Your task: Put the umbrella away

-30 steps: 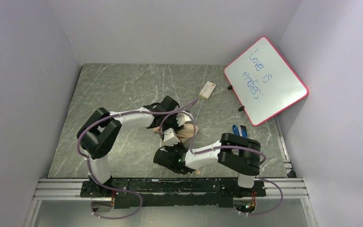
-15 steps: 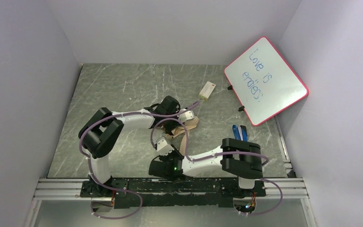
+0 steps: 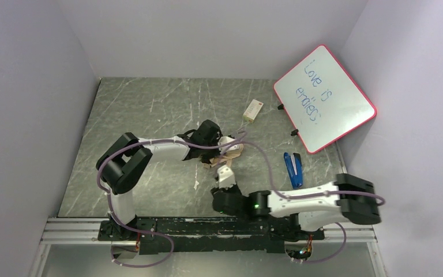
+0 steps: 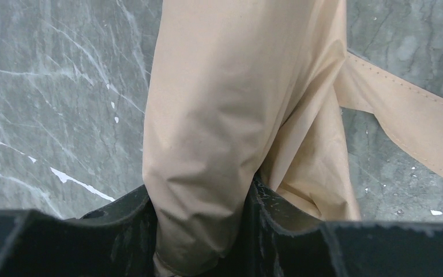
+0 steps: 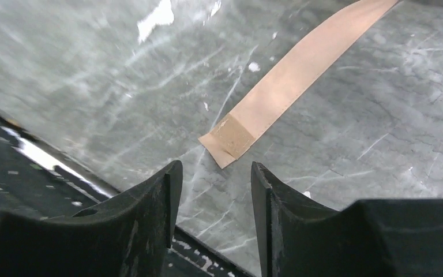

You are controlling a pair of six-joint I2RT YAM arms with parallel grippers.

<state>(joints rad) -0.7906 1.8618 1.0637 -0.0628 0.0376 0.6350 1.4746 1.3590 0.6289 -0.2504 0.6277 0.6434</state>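
Umbrella (image 3: 228,153) lies folded at mid-table, slightly right of centre: a crumpled tan bundle, no ribs or handle to be made out from above. Left wrist view shows the fabric (image 4: 219,109) as smooth beige cloth gathered into a thick creased roll, with its flat stitched strap (image 4: 405,126) running off to the right over the grey marble table (image 3: 150,109). In the right wrist view the strap (image 5: 300,66) lies flat on the marble, its squared fastening patch at the free end just ahead of the fingers and not touching them. Change from a second ago: the right gripper (image 3: 225,176) was hard against the bundle with its arm folded over the blue stapler (image 3: 292,169); it has since pulled back toward the near edge, the elbow has swung far right, and the stapler is fully uncovered. Right gripper (image 5: 213,184) now has its jaws parted with nothing between them. Left gripper (image 4: 201,199) is clamped on the fabric roll, both black fingers pressing the cloth; its arm reaches from the left base, elbow bent, much as before. Pink-framed whiteboard (image 3: 325,98) leans at the far right.
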